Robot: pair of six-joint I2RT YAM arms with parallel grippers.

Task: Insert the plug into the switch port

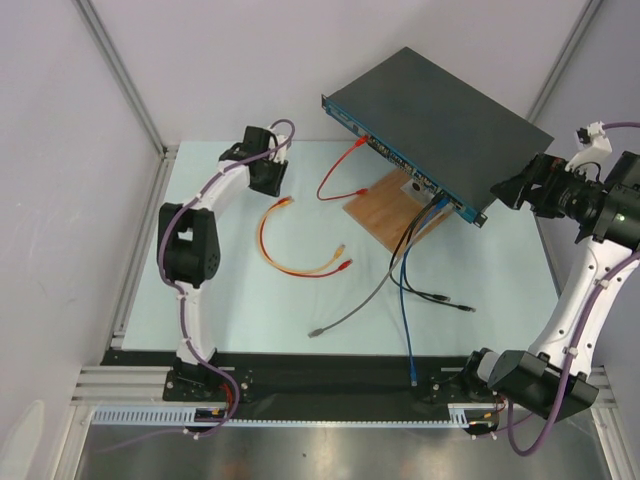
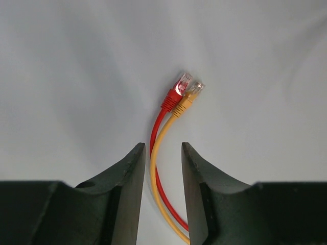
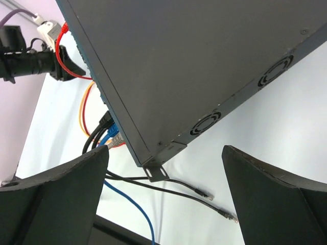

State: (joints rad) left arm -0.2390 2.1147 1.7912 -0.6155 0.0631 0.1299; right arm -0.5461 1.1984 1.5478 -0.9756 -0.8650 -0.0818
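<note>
Fingers of the left gripper (image 2: pixel 163 149), part-spread and pinching nothing, frame two thin cables (image 2: pixel 155 133) whose red-booted clear plug (image 2: pixel 182 84) and yellow-booted plug (image 2: pixel 194 90) lie just ahead, pointing away.

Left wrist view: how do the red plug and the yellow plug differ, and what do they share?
The red plug has a red boot, the yellow plug a yellow one. The red plug lies left of the yellow plug in this view and reaches slightly farther out. Both have clear tips and lie side by side.
</note>
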